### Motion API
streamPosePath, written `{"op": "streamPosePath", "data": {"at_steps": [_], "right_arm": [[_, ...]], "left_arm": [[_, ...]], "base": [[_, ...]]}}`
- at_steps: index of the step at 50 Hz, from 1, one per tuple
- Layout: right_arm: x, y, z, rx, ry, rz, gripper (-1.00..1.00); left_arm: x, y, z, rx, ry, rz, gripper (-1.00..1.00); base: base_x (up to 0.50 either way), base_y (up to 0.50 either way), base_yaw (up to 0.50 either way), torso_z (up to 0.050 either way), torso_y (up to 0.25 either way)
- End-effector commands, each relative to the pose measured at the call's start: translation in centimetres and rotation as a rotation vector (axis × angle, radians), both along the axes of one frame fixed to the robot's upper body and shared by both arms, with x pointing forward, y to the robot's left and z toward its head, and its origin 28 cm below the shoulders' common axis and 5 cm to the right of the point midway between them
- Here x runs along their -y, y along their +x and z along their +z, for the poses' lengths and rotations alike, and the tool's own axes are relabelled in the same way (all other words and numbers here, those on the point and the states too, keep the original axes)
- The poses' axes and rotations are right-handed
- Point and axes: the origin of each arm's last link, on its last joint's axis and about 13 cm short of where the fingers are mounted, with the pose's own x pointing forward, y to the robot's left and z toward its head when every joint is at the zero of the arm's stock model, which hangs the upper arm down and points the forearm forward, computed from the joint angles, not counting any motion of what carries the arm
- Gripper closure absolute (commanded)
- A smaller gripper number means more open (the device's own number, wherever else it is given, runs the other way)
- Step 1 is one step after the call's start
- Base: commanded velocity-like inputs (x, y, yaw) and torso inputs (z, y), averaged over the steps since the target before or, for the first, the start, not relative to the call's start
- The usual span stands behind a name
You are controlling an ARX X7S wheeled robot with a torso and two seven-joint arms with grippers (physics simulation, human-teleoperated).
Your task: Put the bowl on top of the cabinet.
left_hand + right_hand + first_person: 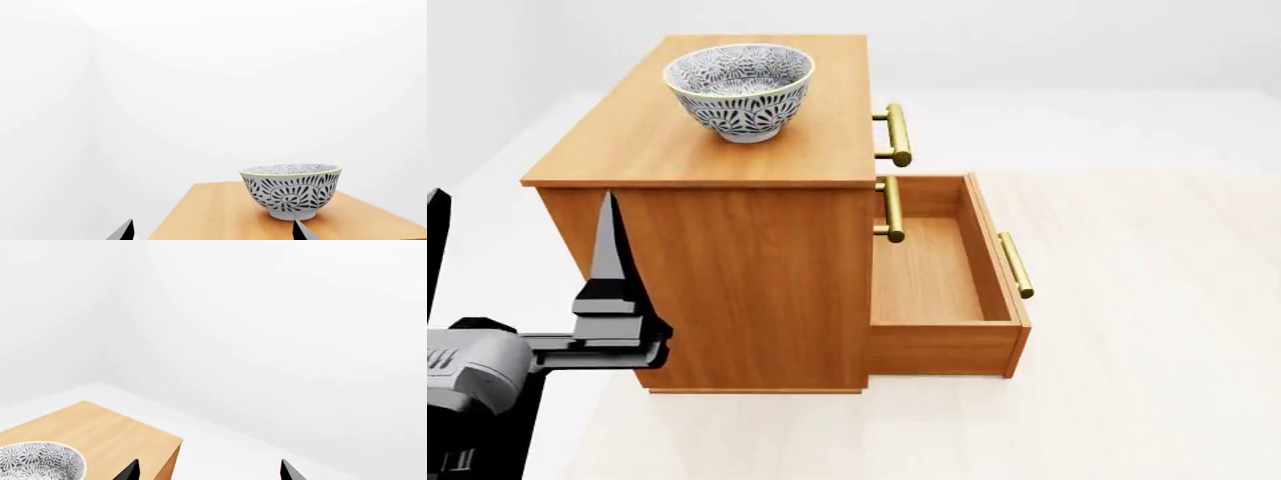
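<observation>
bowl: one bowl, upright on the cabinet top, near half, toward the handle side, not held
cabinet: one cabinet; three brass handles seen; lowest drawer pulled out
left gripper: left gripper wide apart, holding nothing, short of the bowl
right gripper: right gripper tips spread, holding nothing, off the cabinet edge
edges: bare top all round the bowl
room: white walls, pale floor
</observation>
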Motion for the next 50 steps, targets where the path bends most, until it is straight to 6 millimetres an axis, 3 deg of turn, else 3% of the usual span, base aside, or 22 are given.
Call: {"op": "streamPosePath", "data": {"at_steps": [1, 25, 37, 40, 50], "right_arm": [[1.1, -1.4, -2.5, 0.015, 0.040, -0.020, -1.00], [2.2, -4.9, -7.7, 0.062, 0.099, -0.019, -1.00], [1.8, -6.6, -8.8, 0.118, 0.074, -0.001, -1.00], [1.7, -6.9, -9.0, 0.134, 0.069, 0.004, -1.00], [1.9, -7.6, -10.5, 0.161, 0.095, 0.024, -1.00]], "left_arm": [[0.0, -0.3, -0.5, 0.002, 0.001, 0.004, -1.00], [-0.1, -0.5, -0.1, 0.017, -0.003, 0.002, -1.00], [-0.1, -0.9, 0.3, 0.038, -0.008, -0.006, -1.00], [0.0, -1.3, 1.7, 0.049, -0.012, -0.009, -1.00], [-0.3, -1.0, 0.5, 0.081, -0.021, -0.019, -1.00]], "base": [[0.00, 0.00, 0.00, 0.000, 0.000], [0.00, 0.00, 0.00, 0.000, 0.000], [0.00, 0.00, 0.00, 0.000, 0.000], [0.00, 0.00, 0.00, 0.000, 0.000], [0.00, 0.00, 0.00, 0.000, 0.000]]}}
